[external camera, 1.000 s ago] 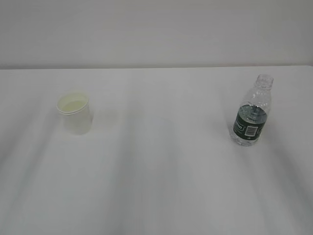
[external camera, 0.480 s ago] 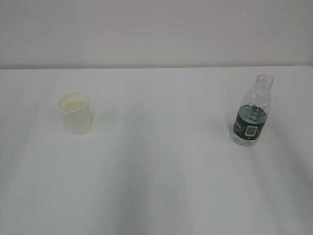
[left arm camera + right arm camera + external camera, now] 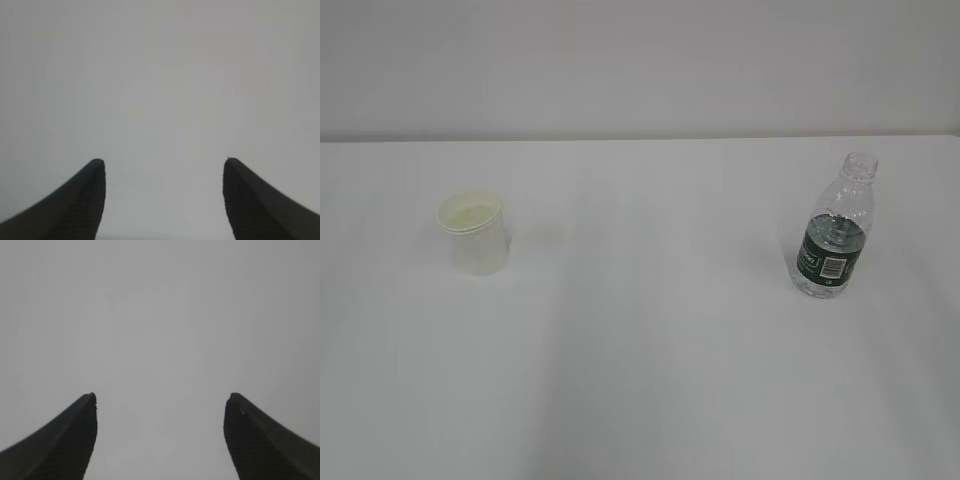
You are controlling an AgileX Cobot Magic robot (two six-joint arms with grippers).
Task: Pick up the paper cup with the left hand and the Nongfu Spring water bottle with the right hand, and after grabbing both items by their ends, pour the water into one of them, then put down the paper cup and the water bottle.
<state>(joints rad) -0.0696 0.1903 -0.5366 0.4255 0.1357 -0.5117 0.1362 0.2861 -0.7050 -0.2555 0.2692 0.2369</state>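
The off-white paper cup stands upright on the left of the white table. On the right stands the Nongfu Spring water bottle, clear, capless, with a dark green label and water up to about the label. Neither arm shows in the exterior view. In the left wrist view my left gripper is open, its black fingertips wide apart over plain white surface. In the right wrist view my right gripper is open too, with nothing between its fingertips. Neither wrist view shows the cup or the bottle.
A pale wall rises behind the table's far edge. Bare white tabletop lies between the cup and the bottle and in front of them.
Faint shadows on the tabletop have faded since a second ago. The cup and the bottle have not moved.
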